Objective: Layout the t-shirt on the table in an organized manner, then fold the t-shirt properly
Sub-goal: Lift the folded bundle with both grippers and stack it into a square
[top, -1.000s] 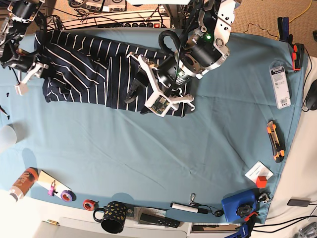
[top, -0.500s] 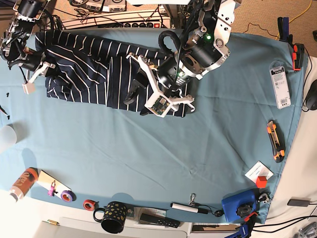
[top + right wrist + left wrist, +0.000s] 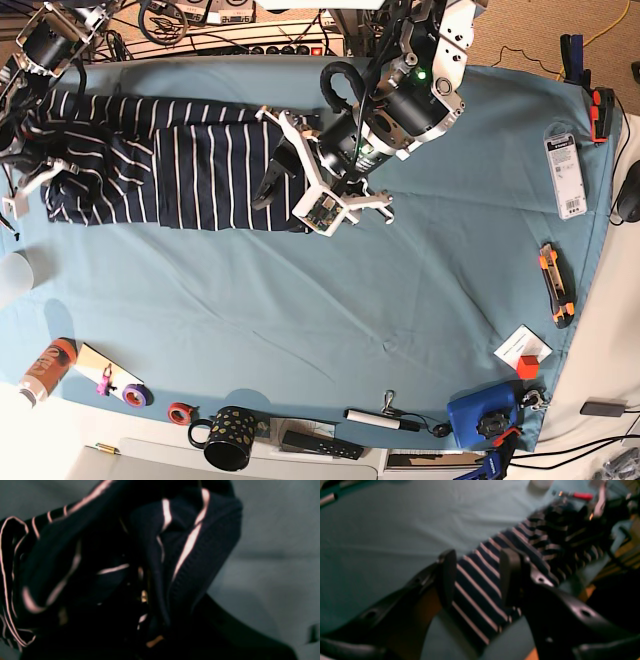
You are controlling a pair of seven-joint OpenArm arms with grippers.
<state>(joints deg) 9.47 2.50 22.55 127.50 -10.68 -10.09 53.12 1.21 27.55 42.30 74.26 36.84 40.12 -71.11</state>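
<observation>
Mug [image 3: 226, 438], tape rolls [image 3: 135, 394] near edge; left tool [image 3: 300, 195] over t-shirt [image 3: 190, 175].

t-shirt [image 3: 180, 170]: dark navy, thin white stripes widely spaced | table [image 3: 330, 310]: covered in plain teal-blue cloth, white edge seen | mug [image 3: 232, 438]: black, yellow dots | box cutter [image 3: 555, 285]: orange and black | can [image 3: 48, 370]: orange, dark lettering

Bunched t-shirt [image 3: 195, 545] fills view, apparently pinched, above table [image 3: 275, 555].
</observation>
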